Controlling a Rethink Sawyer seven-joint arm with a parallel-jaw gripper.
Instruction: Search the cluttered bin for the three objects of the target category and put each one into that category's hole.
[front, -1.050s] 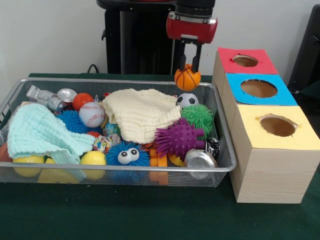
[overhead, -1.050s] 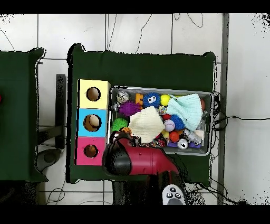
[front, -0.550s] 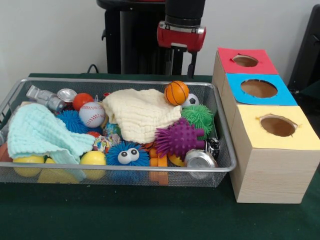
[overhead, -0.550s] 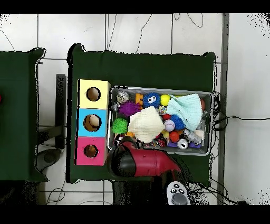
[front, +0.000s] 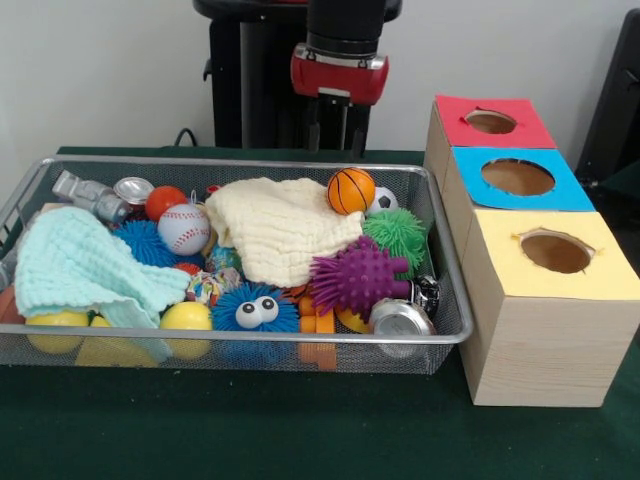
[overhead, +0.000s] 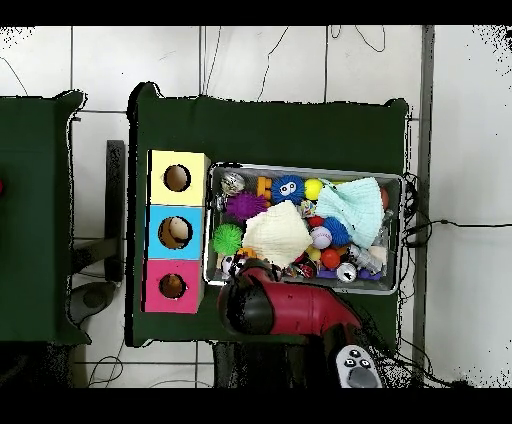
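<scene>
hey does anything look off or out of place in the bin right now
One thing: the little basketball sits loose on the cream cloth in the wire bin, while the gripper hangs above it, open and empty. Nothing has spilled onto the table.

Red-and-black arm (overhead: 290, 308); black cylindrical wrist, red collar, dark jaws below.

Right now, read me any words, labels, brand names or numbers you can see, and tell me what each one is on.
No text can be read in either view.
The crushed cans in the wire bin may carry print, but it is too blurred to read.
The red, blue and yellow box tops bear no lettering.
</scene>
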